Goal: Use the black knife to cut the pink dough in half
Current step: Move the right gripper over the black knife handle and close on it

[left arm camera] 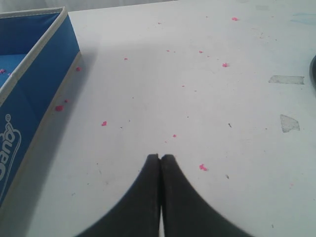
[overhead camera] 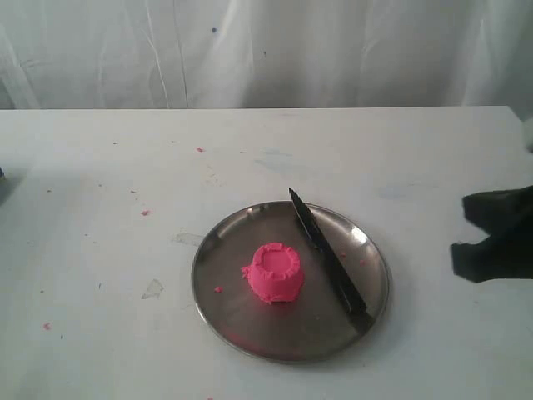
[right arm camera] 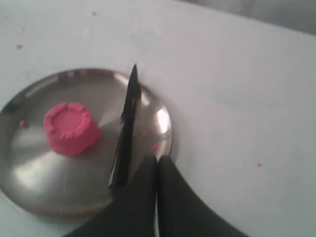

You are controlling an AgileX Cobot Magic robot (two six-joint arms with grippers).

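The pink dough stands as one cup-shaped lump with a rimmed flat top, left of centre on the steel plate. The black knife lies on the plate to the dough's right, tip pointing away, handle at the near right rim. My right gripper hangs off the plate's right side. In the right wrist view it is shut and empty, close to the knife's handle end, with the dough beyond. My left gripper is shut over bare table, holding nothing.
A blue fabric box stands beside the left gripper. Tiny pink crumbs are scattered over the white table. Scraps of clear tape lie left of the plate. A white curtain hangs behind the table.
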